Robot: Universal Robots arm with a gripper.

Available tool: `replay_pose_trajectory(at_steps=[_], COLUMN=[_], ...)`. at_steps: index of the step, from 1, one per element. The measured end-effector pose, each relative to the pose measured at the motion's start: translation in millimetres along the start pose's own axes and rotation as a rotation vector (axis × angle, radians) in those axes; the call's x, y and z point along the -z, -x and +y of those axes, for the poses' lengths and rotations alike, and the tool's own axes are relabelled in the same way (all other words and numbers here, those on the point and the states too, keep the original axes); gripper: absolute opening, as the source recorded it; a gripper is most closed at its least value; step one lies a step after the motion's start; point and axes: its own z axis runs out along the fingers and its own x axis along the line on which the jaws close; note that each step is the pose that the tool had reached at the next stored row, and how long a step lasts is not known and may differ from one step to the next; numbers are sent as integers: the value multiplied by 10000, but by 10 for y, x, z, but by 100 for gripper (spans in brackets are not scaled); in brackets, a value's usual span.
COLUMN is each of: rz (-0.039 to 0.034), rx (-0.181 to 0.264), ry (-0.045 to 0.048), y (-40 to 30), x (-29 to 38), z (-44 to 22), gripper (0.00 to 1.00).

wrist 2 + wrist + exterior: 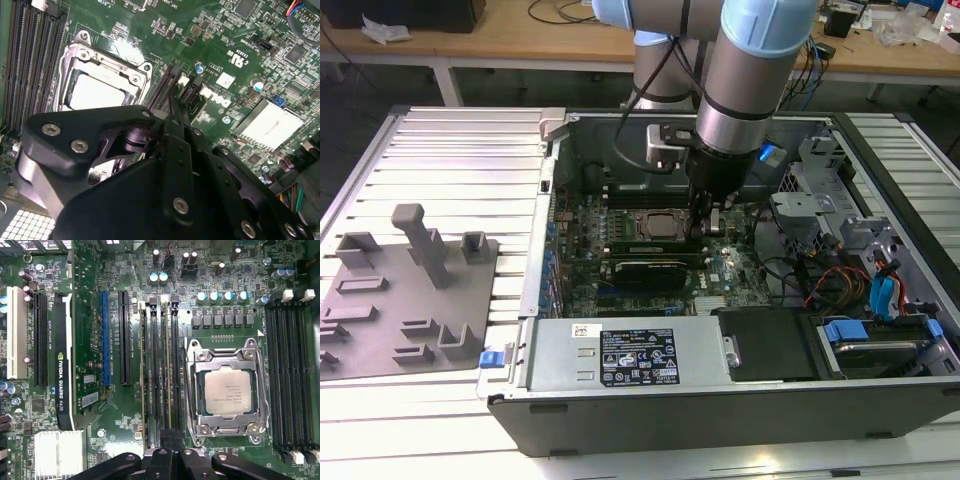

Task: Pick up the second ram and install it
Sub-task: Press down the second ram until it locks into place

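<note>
Hovering low over the motherboard (pixel 660 250), the gripper (pixel 167 442) sits above the slots just left of the CPU socket (pixel 227 390); two rams (pixel 166 370) stand seated there; the grip cannot be told; pressing home may remain.

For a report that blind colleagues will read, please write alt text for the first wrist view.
The black gripper sits over a bank of memory slots beside the square metal CPU socket, in line with a thin RAM stick standing edge-up in a slot. Around them lies the green motherboard, with a graphics card and more black memory slots.
</note>
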Motion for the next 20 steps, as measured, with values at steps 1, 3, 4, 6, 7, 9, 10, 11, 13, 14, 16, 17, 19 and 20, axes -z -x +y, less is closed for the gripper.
replay_pose_trajectory(at_steps=[1, 3, 4, 6, 7, 9, 10, 11, 13, 14, 16, 17, 19, 20], rz=[-21, -3, 0, -2, -1, -4, -5, -4, -1, 1, -13, -14, -30, -38], rx=[-1, 2, -1, -1, 1, 1, 0, 0, 2, 0, 1, 1, -3, 3], ry=[-16, -81, -107, -131, -137, -155, -164, -178, -208, -213, -210, -210, -214, -227], y=[2, -4, -7, -11, -13, -16, -18, -22, -32, -36, -35, -35, -33, -29], x=[34, 62, 59, 52, 50, 42, 38, 27, -7, -37, -61, -67, -59, -38], z=[4, 69, 137, 240, 278, 382, 429, 526, 755, 842, 841, 841, 820, 763], gripper=[11, 11, 11, 11, 11, 11, 11, 11, 11, 11, 11, 11, 11, 11])
